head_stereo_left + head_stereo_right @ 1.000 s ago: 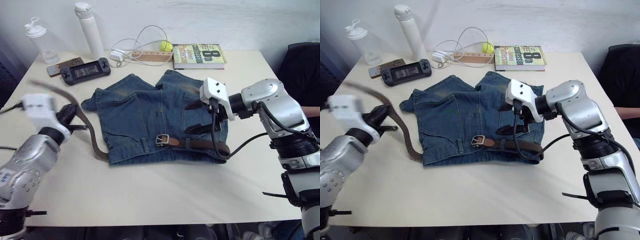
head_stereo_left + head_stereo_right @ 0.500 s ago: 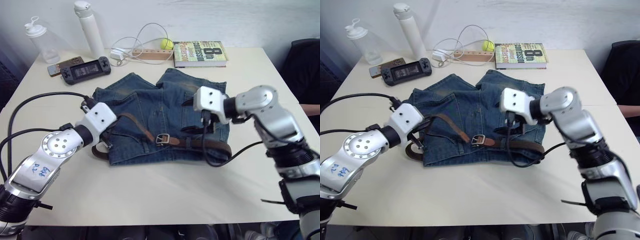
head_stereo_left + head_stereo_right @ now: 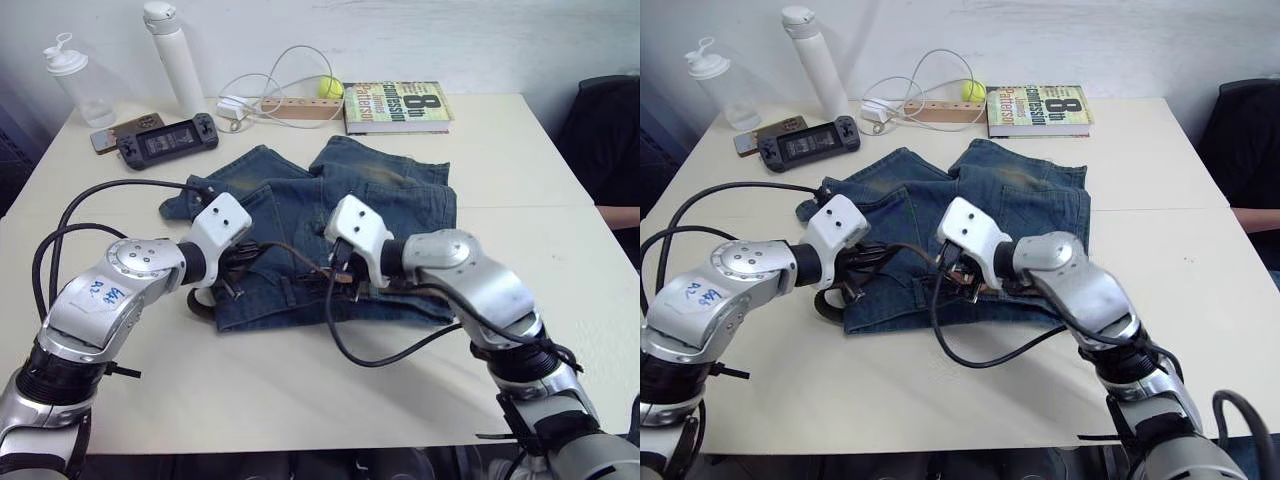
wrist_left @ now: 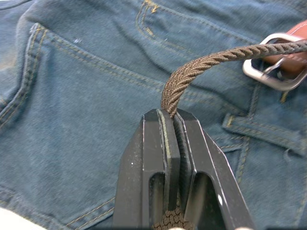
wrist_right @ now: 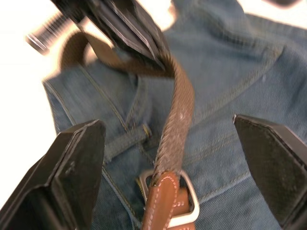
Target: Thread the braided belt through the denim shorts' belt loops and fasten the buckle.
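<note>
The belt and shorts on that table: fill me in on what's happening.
The robot is fastening the braided belt on the denim shorts. Its left gripper is shut on the strap, which runs over the buckle. The right gripper hangs open over the buckle, fingers on either side of the strap.

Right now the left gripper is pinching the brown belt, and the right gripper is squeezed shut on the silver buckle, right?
Not quite. The right gripper is open, its fingers spread wide on either side of the buckle, as the right wrist view shows. The left gripper does pinch the braided belt.
</note>
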Available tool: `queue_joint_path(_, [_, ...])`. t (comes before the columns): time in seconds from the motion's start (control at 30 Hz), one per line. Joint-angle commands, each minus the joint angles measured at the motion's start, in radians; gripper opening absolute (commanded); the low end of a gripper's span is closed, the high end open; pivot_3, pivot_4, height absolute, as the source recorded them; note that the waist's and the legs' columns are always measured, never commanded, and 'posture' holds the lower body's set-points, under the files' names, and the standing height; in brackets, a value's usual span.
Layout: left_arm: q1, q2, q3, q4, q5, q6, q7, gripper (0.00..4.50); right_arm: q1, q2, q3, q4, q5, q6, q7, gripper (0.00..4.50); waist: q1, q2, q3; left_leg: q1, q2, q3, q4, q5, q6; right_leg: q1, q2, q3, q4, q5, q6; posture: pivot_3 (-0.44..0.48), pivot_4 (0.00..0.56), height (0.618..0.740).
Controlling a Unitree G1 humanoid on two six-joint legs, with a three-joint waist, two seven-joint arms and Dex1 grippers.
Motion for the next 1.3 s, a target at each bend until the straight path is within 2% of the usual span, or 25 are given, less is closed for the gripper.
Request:
queue_joint_path(0.03, [-0.027,-0.012,0.061,-0.028,-0.021,0.046,-0.008,0.0,0.015,0.002,0.041,0.006,-0.049,-0.033,-0.042,2.72,0.001,0.0,0.0,0.0,0.0,0.0,0.0,0.0,0.0,0.0,0.0,0.0,0.0,0.0,0.0,0.0,0.15,0.735])
queue_joint_path(0.13, [-0.031,-0.015,0.074,-0.034,-0.017,0.066,-0.012,0.0,0.018,0.002,0.036,0.008,-0.059,-0.052,-0.056,1.42,0.0,0.0,0.0,0.0,0.0,0.0,0.0,0.0,0.0,-0.001,0.0,0.0,0.001,0.0,0.0,0.0,0.15,0.735])
queue_joint_path(0.17, [-0.028,-0.011,0.074,-0.036,-0.012,0.068,-0.016,0.0,0.017,0.007,0.025,0.007,-0.055,-0.055,-0.06,0.79,0.0,0.0,0.0,0.0,-0.001,0.0,0.0,0.0,0.0,-0.001,0.0,0.0,0.001,0.0,0.0,0.0,0.15,0.735])
queue_joint_path(0.23, [-0.023,-0.014,0.097,-0.037,-0.02,0.086,-0.018,0.0,0.006,0.0,0.007,0.011,-0.06,-0.083,-0.065,0.09,0.0,0.0,0.0,0.0,-0.001,0.0,0.0,0.0,0.0,-0.001,0.0,0.001,0.001,0.0,0.0,0.0,0.15,0.735])
queue_joint_path(0.3, [-0.038,-0.086,0.206,-0.016,-0.076,0.14,0.016,0.0,-0.008,-0.018,0.009,0.024,-0.08,-0.129,-0.063,0.09,0.001,0.0,0.0,0.0,-0.001,0.0,0.0,0.0,0.0,-0.001,0.0,0.001,0.001,0.0,0.0,0.0,0.15,0.735])
queue_joint_path(0.33, [-0.046,-0.117,0.261,-0.005,-0.111,0.191,0.024,0.76,-0.015,-0.024,0.011,0.035,-0.092,-0.155,-0.063,0.0,0.001,0.0,0.0,0.0,-0.001,0.0,0.0,0.0,0.0,-0.001,0.0,0.001,0.001,0.0,0.0,0.0,0.15,0.735])
queue_joint_path(0.4, [-0.06,-0.149,0.359,0.004,-0.171,0.303,0.019,1.39,-0.034,-0.035,0.017,0.066,-0.123,-0.231,-0.06,0.0,0.0,-0.002,0.0,0.0,-0.001,0.0,0.001,0.0,0.0,-0.002,0.0,0.001,0.002,0.0,0.0,0.0,0.15,0.735])
queue_joint_path(0.47, [-0.127,-0.213,0.525,0.036,-0.231,0.48,0.022,2.28,-0.055,-0.046,0.027,0.108,-0.169,-0.333,-0.069,0.0,-0.002,-0.002,0.001,-0.001,-0.001,0.0,0.001,0.0,0.0,-0.003,0.0,0.001,0.003,0.0,0.0,0.0,0.15,0.735])
queue_joint_path(0.53, [-0.214,-0.277,0.723,0.161,-0.364,0.575,0.106,3.1,-0.064,-0.04,0.022,0.154,-0.206,-0.404,-0.096,0.0,-0.002,-0.004,0.001,-0.001,-0.002,0.0,0.001,0.0,0.0,-0.004,0.001,0.001,0.004,0.0,0.0,0.0,0.15,0.735])
queue_joint_path(0.63, [-0.246,-0.279,0.863,0.298,-0.585,0.588,0.257,4.45,-0.061,-0.027,0.016,0.196,-0.241,-0.506,-0.113,0.0,-0.012,-0.005,0.0,0.0,-0.002,-0.001,0.001,0.001,-0.001,-0.004,0.001,0.001,0.005,0.0,0.0,0.0,0.15,0.735])
queue_joint_path(0.7, [-0.169,-0.174,0.843,0.385,-0.95,0.588,0.329,4.48,-0.046,-0.022,0.038,0.223,-0.272,-0.592,-0.117,0.0,-0.025,-0.006,0.0,0.0,-0.002,-0.002,0.001,0.001,-0.001,-0.004,0.0,0.001,0.006,0.0,0.0,0.0,0.15,0.735])
queue_joint_path(0.73, [-0.074,-0.087,0.772,0.385,-1.211,0.509,0.391,4.48,-0.038,-0.019,0.048,0.235,-0.287,-0.631,-0.118,0.0,-0.032,-0.007,0.001,0.001,-0.003,-0.002,0.001,0.001,-0.001,-0.005,0.0,0.001,0.006,0.0,0.0,0.0,0.15,0.735])
queue_joint_path(0.77, [0.005,-0.018,0.719,0.379,-1.382,0.457,0.403,4.48,-0.029,-0.016,0.054,0.245,-0.301,-0.662,-0.12,0.0,-0.042,-0.008,0.001,0.002,-0.004,-0.004,0.001,0.001,-0.001,-0.006,0.0,0.002,0.006,0.0,0.0,0.0,0.15,0.735])
queue_joint_path(0.8, [0.077,0.042,0.676,0.345,-1.469,0.424,0.361,4.48,-0.024,-0.011,0.058,0.256,-0.316,-0.695,-0.125,0.0,-0.049,-0.009,0.001,0.003,-0.005,-0.005,0.0,0.001,-0.001,-0.006,0.0,0.002,0.007,0.0,0.0,0.0,0.15,0.735])
queue_joint_path(0.87, [0.165,0.091,0.613,0.287,-1.505,0.377,0.271,4.48,-0.018,-0.005,0.06,0.277,-0.343,-0.761,-0.131,0.0,-0.049,-0.009,0.001,0.004,-0.005,-0.006,0.0,0.001,-0.001,-0.006,-0.001,0.003,0.007,0.0,0.0,0.0,0.15,0.735])
queue_joint_path(1.0, [0.266,0.076,0.493,0.19,-1.505,0.253,0.242,4.48,-0.011,0.006,0.064,0.312,-0.386,-0.868,-0.132,0.0,-0.03,-0.008,0.002,0.006,-0.008,-0.006,0.001,0.001,-0.002,-0.004,-0.002,0.005,0.004,0.0,0.0,0.0,0.15,0.735])
queue_joint_path(1.03, [0.276,0.013,0.479,0.166,-1.505,0.197,0.31,4.48,-0.006,0.009,0.063,0.313,-0.392,-0.892,-0.131,0.0,-0.027,-0.008,0.002,0.006,-0.008,-0.006,0.001,0.001,-0.002,-0.004,-0.002,0.005,0.005,0.0,0.0,0.0,0.15,0.735])
queue_joint_path(1.1, [0.284,-0.188,0.459,0.103,-1.505,0.047,0.546,4.48,0.004,0.012,0.059,0.305,-0.402,-0.933,-0.128,0.0,-0.018,-0.006,0.001,0.006,-0.008,-0.006,0.001,0.002,-0.003,-0.004,-0.002,0.006,0.005,0.0,0.0,0.0,0.15,0.735])
queue_joint_path(1.17, [0.29,-0.369,0.444,0.035,-1.505,-0.083,0.787,4.48,0.014,0.01,0.051,0.292,-0.406,-0.964,-0.124,0.0,-0.015,-0.011,0.001,0.006,-0.009,-0.006,0.002,0.002,-0.003,-0.004,-0.002,0.005,0.005,0.0,0.0,0.0,0.15,0.735])
queue_joint_path(1.3, [0.245,-0.652,0.427,-0.068,-1.505,-0.277,1.135,4.48,0.034,0.0,0.036,0.266,-0.41,-1.003,-0.113,0.0,-0.017,-0.014,0.0,0.005,-0.009,-0.005,0.003,0.002,-0.003,-0.005,-0.001,0.005,0.007,0.0,0.001,0.0,0.15,0.735])
